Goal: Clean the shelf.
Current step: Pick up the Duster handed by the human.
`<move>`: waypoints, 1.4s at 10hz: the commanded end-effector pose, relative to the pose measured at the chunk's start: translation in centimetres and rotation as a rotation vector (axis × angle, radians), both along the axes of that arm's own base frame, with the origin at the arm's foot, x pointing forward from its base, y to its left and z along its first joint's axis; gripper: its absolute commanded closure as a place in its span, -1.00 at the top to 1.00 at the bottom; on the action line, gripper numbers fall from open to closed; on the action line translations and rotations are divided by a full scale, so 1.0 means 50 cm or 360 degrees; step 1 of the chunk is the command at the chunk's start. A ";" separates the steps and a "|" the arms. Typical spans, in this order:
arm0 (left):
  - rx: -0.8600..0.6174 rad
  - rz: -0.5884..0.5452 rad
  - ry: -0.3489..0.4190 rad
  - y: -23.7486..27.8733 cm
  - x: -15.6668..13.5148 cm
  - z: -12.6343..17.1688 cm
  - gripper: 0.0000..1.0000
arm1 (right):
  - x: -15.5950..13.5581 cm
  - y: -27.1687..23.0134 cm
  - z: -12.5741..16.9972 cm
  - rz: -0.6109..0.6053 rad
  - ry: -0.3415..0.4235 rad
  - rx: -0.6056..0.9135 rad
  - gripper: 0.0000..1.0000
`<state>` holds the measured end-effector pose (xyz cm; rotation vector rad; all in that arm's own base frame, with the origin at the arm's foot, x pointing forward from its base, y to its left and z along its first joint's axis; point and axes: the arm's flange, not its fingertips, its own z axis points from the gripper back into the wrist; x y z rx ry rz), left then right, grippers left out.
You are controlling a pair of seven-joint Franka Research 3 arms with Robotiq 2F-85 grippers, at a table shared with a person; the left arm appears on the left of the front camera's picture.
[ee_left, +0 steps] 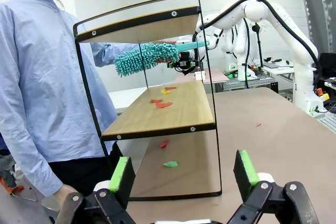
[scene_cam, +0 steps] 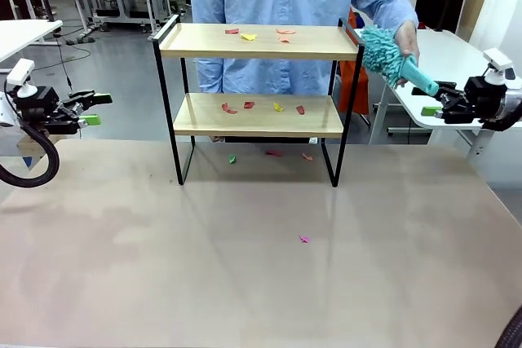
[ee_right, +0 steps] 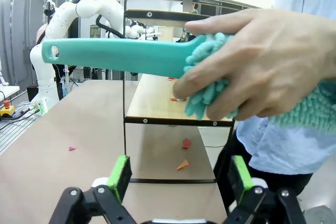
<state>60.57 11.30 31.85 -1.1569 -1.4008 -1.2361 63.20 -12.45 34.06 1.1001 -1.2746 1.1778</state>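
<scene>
Well apart — shelf (scene_cam: 318, 42) between both open jaws

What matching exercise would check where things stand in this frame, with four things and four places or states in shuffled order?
Things:
1. duster
2. left gripper
3. magenta scrap
4. green scrap

Places or states:
A. lies alone on the table, out in front of the shelf
B. held in the person's hand
C. lies on the table beneath the shelf's lower board
D. open, holding nothing

Pairs: 1-B, 2-D, 3-A, 4-C
</scene>
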 end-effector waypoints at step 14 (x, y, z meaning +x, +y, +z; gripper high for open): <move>0.0001 0.0002 -0.0024 0.000 0.000 0.005 1.00 | -0.057 -0.028 0.192 -0.0358 0.0483 -0.0303 1.00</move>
